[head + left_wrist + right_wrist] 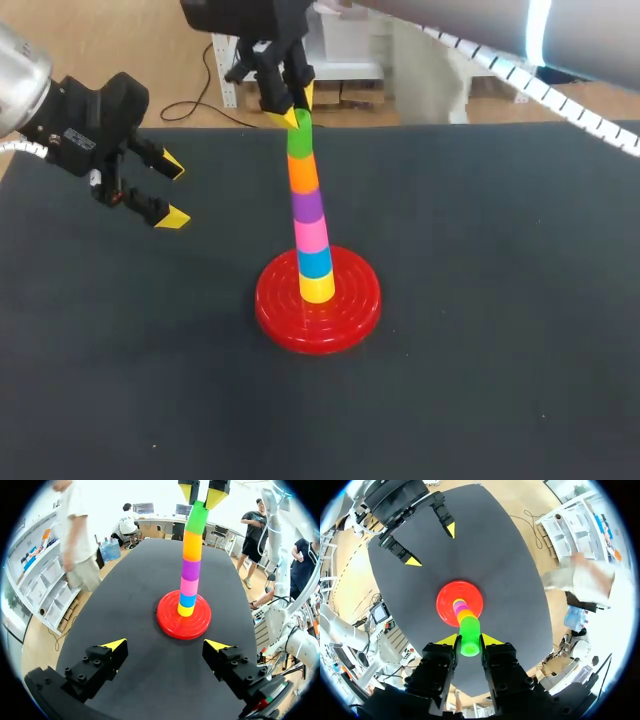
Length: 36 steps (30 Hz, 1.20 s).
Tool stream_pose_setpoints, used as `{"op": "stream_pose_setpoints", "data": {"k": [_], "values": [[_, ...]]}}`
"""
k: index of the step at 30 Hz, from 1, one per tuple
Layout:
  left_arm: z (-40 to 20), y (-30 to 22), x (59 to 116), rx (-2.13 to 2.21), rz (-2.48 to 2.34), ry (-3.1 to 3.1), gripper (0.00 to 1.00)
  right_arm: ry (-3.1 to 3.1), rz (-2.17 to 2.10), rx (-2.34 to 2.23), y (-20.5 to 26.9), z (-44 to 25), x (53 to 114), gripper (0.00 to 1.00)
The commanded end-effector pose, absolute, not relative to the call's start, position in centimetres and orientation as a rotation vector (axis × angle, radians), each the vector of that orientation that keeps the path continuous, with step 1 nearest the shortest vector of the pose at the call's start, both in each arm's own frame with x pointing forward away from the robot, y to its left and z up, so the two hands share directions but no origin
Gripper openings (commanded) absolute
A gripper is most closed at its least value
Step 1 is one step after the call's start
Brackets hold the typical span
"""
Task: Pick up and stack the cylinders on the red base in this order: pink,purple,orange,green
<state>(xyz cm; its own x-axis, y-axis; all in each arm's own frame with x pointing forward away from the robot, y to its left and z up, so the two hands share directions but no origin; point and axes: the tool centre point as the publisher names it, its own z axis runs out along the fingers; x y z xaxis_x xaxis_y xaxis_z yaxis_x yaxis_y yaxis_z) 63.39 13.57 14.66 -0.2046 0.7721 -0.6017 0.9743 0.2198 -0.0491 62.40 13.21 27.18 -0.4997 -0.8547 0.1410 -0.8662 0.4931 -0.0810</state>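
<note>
A red base (pixel 350 315) stands mid-table and carries a leaning stack. From the bottom up the stack is yellow, blue, pink (pixel 312 234), purple (pixel 308 205), orange (pixel 303 173) and green (pixel 299 141). My right gripper (pixel 294 108) is at the top of the stack, shut on the green cylinder (pixel 469 638), with a yellow tip on each side of it. My left gripper (pixel 172 191) hovers open and empty to the left of the stack, and in the left wrist view this gripper (pixel 165 645) faces the base (pixel 167 622).
The black table (pixel 480 380) holds nothing but the base and its stack. Open surface lies on every side of the base.
</note>
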Motion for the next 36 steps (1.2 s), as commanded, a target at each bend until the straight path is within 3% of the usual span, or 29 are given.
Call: {"op": "stream_pose_setpoints", "data": {"k": [1,36], "values": [[14.7,13.6,63.4,1.611,-0.593,2.049,1.0,-2.635,0.194,1.516,13.1,25.2,62.5,0.0],[14.7,13.6,63.4,1.611,-0.593,2.049,1.0,-2.51,0.288,1.503,13.3,25.4,62.3,0.0]]}}
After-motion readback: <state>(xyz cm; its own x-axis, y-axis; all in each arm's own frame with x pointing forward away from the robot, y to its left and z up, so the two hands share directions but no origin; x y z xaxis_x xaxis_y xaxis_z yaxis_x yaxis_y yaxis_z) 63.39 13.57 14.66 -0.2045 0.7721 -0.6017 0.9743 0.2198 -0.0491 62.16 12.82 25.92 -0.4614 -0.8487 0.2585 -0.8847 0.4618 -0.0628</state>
